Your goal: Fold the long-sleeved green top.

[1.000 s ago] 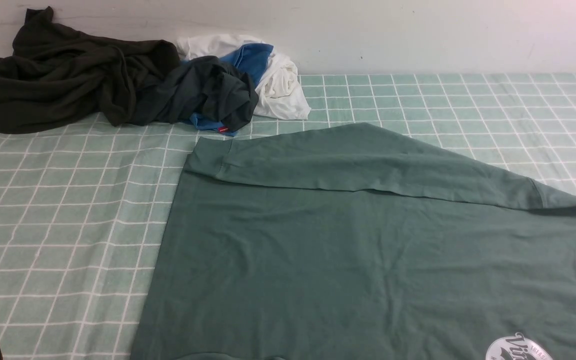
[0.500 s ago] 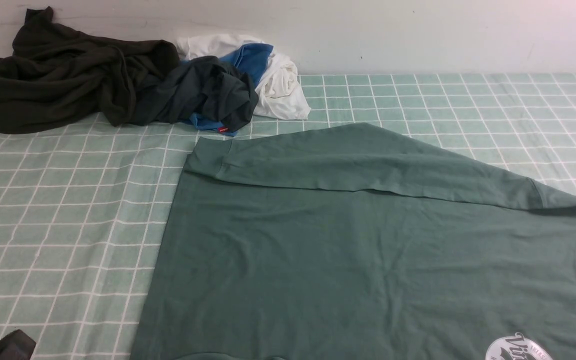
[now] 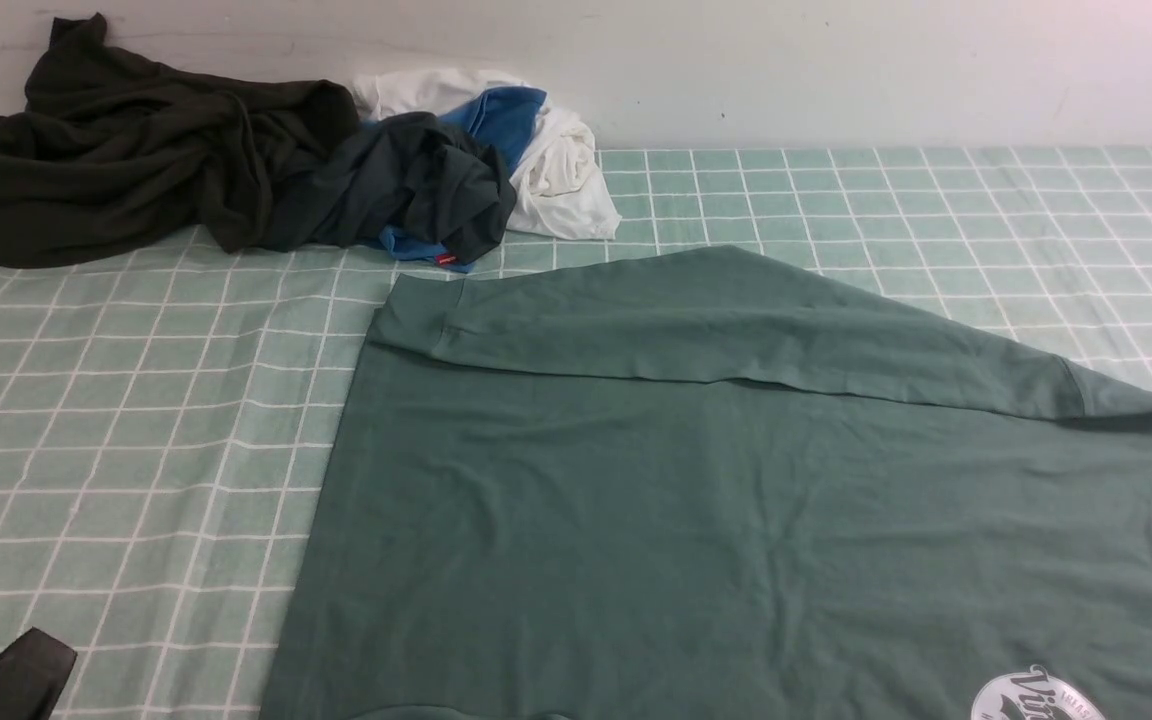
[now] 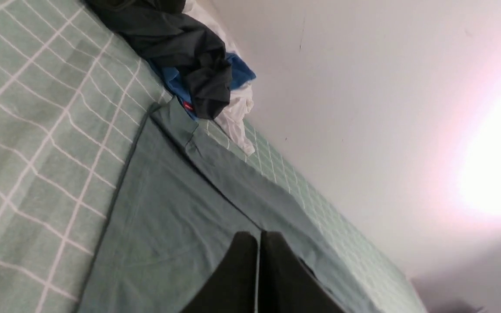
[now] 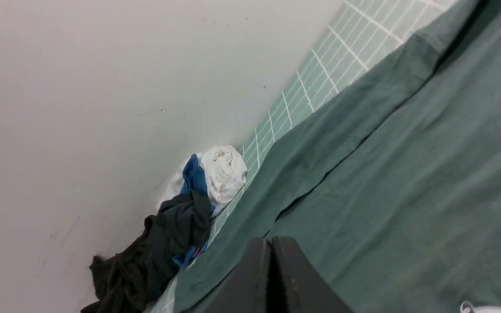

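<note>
Plainly, the green long-sleeved top [image 3: 716, 500] lies spread flat on the checked cloth [image 3: 116, 420], its far sleeve [image 3: 736, 330] already laid across the body and the cuff [image 3: 416, 310] near the left hem corner. The left gripper [image 4: 259, 238] and the right gripper [image 5: 271, 243] both hang above the fabric with jaws pressed together, holding nothing. The step looks like a reach for the near edge, so the jaws should part before descending. Each should then pinch both layers at the hem and shoulder, and the arms should lift together so the fold stays straight and the tucked sleeve is not dragged. Compared with a second ago, the left gripper shows further into the front view's lower left corner, while the top, the dark garment [image 3: 136, 150] and the white-and-blue garment [image 3: 556, 160] have not moved.
</note>
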You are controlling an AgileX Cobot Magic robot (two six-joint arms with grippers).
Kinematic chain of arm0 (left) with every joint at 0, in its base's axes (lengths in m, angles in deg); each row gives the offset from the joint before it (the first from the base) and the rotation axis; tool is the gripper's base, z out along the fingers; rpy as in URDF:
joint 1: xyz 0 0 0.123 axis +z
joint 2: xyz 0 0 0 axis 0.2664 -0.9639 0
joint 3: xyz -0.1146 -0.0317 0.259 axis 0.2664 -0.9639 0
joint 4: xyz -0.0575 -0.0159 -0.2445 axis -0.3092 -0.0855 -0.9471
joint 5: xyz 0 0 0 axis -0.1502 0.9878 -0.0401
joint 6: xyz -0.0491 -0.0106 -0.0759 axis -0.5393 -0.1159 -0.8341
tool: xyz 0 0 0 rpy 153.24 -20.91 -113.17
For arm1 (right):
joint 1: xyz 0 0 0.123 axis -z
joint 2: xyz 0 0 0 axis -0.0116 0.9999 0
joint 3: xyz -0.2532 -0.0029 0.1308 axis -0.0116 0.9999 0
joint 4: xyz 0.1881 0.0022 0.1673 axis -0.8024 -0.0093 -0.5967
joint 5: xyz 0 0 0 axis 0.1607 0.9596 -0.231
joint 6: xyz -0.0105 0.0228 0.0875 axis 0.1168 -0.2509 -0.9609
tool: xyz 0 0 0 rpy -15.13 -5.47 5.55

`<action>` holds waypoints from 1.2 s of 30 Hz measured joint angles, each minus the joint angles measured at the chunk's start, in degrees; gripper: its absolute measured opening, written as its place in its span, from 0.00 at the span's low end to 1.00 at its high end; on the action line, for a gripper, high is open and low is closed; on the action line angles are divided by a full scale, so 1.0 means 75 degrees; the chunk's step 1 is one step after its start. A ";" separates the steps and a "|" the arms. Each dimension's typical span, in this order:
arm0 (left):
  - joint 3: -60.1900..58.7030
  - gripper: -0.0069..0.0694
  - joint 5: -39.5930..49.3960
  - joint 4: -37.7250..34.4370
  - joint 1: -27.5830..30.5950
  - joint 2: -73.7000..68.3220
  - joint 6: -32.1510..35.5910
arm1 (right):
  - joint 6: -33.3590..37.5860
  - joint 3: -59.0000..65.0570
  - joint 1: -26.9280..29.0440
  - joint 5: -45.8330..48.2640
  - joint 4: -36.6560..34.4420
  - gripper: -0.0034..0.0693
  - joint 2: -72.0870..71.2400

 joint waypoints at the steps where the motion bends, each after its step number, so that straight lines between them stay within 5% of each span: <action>1: 0.0127 0.09 0.0132 0.0000 0.0000 0.0000 0.0544 | 0.0188 0.0000 0.0000 0.0001 0.0025 0.03 0.0000; 8: 0.1716 0.09 0.0763 0.0235 0.0000 -0.1024 0.2921 | 0.2518 -0.0847 -0.0027 0.0306 0.0236 0.03 0.0342; 15: 0.5013 0.09 0.4186 0.3299 0.0000 -0.4965 0.3526 | 0.4807 -0.3848 -0.0058 0.3169 0.1636 0.03 0.3599; 21: 0.6954 0.09 0.6559 0.5166 -0.0620 -0.7495 0.3101 | 0.5120 -0.5622 -0.0841 0.5797 0.2069 0.03 0.6011; 27: 0.7189 0.11 0.6812 0.5910 -0.2254 -0.8896 0.2653 | 0.5142 -0.5890 -0.2046 0.7068 0.2252 0.03 0.7057; 30: 0.7204 0.19 0.6933 0.6638 -0.3403 -0.9937 0.2345 | 0.4988 -0.5876 -0.2826 0.7205 0.2750 0.03 0.7282; 36: 0.7204 0.43 0.6495 0.7608 -0.4219 -1.1295 0.1529 | 0.4886 -0.5876 -0.3011 0.7221 0.3258 0.03 0.7285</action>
